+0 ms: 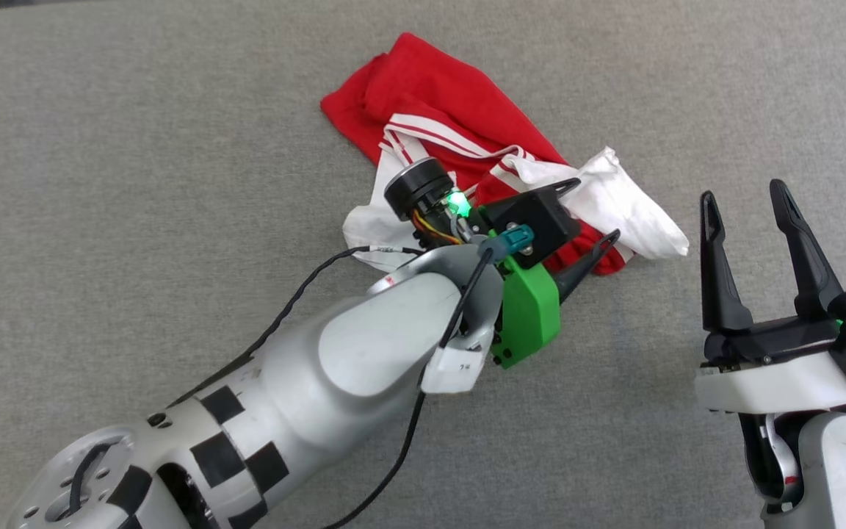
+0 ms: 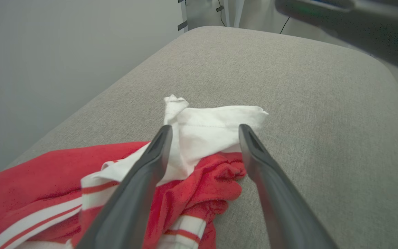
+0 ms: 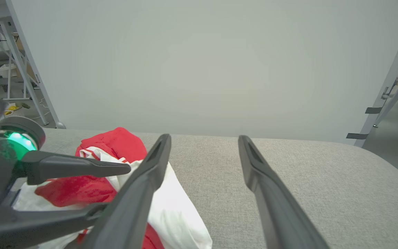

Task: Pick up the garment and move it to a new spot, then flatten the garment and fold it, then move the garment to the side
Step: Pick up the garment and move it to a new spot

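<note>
- Surface: grey upholstered pad with a fine woven texture, flat on top. The left wrist view shows a rounded edge and corner beyond the garment.
- Room: a plain pale wall panel stands behind the garment. Off to the right of the garment are slanted grey metal frame legs with black tape patches. A similar frame stands left of it, over bare floor.
- The garment lies crumpled in a heap on the pad, unfolded. It is soft red knit, bunched and creased.
- A white sleeve sticks out of the garment's right side. It is limp, roughly triangular, with a stitched hem.
- Red-and-white striped trim curves across the middle of the garment.
- The left gripper is right over the garment's near edge, its claw spread wide. In its wrist view the fingers straddle the white sleeve and red folds with nothing pinched. I can't tell whether they touch the cloth.
- The left arm has a glossy pale shell with black square patches. A green plastic bracket sits at the wrist, a green light glows there, and a black cable loops beside it.
- The right gripper is right of the garment, apart from the sleeve. Its claw is wide and empty, and the fingers are tapered matte black.
</note>
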### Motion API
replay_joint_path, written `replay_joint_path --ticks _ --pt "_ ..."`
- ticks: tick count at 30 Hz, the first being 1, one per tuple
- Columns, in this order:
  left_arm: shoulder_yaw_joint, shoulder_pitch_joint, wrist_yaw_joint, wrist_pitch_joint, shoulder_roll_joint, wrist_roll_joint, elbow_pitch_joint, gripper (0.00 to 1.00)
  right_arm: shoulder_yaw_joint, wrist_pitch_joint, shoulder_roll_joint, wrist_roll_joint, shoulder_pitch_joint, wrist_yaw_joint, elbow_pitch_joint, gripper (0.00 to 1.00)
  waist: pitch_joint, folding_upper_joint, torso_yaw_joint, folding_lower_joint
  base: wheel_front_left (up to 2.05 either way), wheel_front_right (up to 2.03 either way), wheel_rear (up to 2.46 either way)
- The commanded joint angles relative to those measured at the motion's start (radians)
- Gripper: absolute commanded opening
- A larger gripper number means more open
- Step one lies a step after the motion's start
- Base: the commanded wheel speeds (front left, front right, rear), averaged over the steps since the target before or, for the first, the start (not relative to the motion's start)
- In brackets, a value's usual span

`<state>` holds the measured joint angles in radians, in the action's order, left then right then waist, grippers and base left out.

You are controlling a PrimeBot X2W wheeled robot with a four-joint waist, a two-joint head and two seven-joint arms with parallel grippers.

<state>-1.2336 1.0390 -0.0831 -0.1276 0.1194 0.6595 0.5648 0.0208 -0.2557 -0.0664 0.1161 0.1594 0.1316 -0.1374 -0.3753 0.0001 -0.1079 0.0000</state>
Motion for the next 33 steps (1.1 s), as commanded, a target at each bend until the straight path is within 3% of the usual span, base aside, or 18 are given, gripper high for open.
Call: replay_joint_path --ticks 1,5,9,11,19,24,33 --pt "0.010 -0.034 0.026 -0.025 0.020 -0.002 -0.015 1.00 -0.001 -0.006 -0.004 -0.006 -0.020 -0.001 0.002 1.00 0.118 -0.0001 0.078 0.0000 0.00 0.00 0.00" --pt "0.045 -0.107 0.101 -0.082 0.069 0.006 -0.083 1.00 -0.005 -0.006 -0.007 -0.008 -0.051 -0.001 0.000 1.00 0.172 -0.0001 0.106 0.0000 0.00 0.00 0.00" --pt "0.111 -0.191 0.206 -0.119 0.135 0.010 -0.166 1.00 -0.009 -0.006 -0.011 -0.009 -0.079 -0.001 -0.002 1.00 0.214 -0.0001 0.128 0.0000 0.00 0.00 0.00" --pt "0.185 -0.264 0.283 -0.131 0.188 0.013 -0.231 1.00 -0.010 -0.006 -0.016 -0.011 -0.098 -0.001 -0.004 1.00 0.237 -0.0001 0.145 0.0000 0.00 0.00 0.00" --pt "0.450 -0.498 0.439 -0.134 0.302 -0.067 -0.418 1.00 -0.009 -0.006 -0.015 -0.008 -0.133 -0.001 -0.003 1.00 0.278 -0.0001 0.167 0.0000 0.00 0.00 0.00" --pt "0.632 -0.665 0.465 -0.134 0.332 -0.125 -0.506 1.00 -0.005 -0.006 -0.012 0.009 -0.148 -0.001 0.005 1.00 0.296 -0.0001 0.170 0.0000 0.00 0.00 0.00" --pt "0.815 -0.898 0.392 -0.134 0.286 -0.218 -0.537 1.00 -0.014 -0.006 -0.001 0.051 -0.196 -0.001 0.046 1.00 0.339 -0.0001 0.170 0.0000 0.00 0.00 0.00"
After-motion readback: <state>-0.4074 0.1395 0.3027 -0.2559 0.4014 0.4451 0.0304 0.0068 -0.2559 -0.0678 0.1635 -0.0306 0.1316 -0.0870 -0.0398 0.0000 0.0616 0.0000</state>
